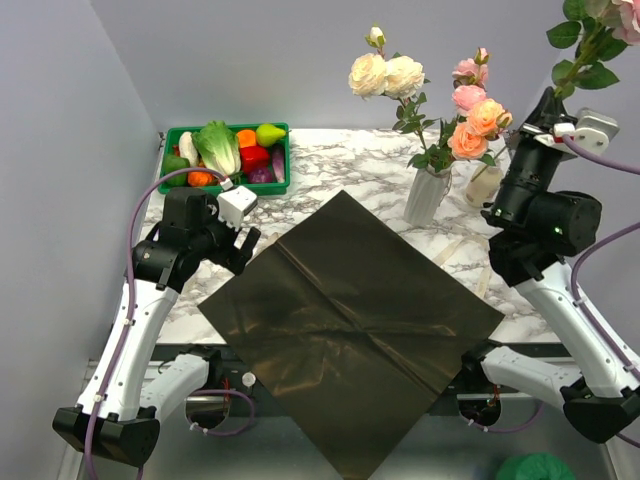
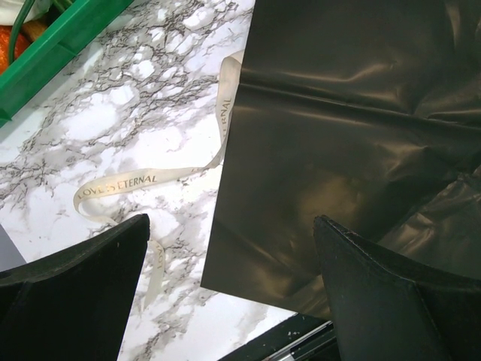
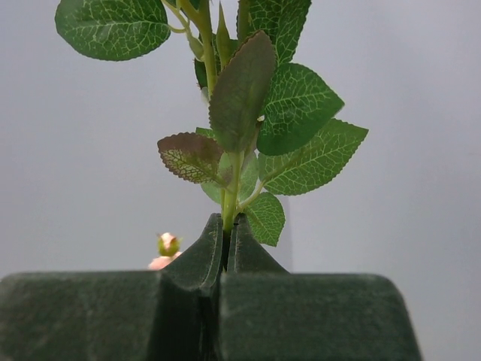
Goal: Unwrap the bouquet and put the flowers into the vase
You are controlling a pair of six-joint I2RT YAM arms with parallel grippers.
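A marble bench (image 1: 330, 160) is seen from above, with two robot arms at its near edge. A large sheet of dark brown paper (image 1: 345, 320) lies flat across the middle of the bench like a diamond, and its near corner hangs past the near edge.

Toward the far right corner, just beyond the paper's far point, a white ribbed vase (image 1: 428, 195) stands upright. It holds several flowers (image 1: 400, 76): cream, pink and peach roses with green leaves. A small cream bottle (image 1: 483, 186) stands just to the right of the vase. A green crate (image 1: 226, 185) of toy vegetables fills the far left corner.

The left hand (image 2: 231, 226) hovers low over the left edge of the paper with its fingers spread wide, gripping nothing. Under it, a cream printed ribbon (image 2: 120, 183) curls on the marble and touches the paper's edge.

The right hand (image 3: 228, 241) is raised high above the right side of the bench. Its fingers are pressed together, pinching the thin green stem (image 3: 230, 201) of one leafy rose that points upward.
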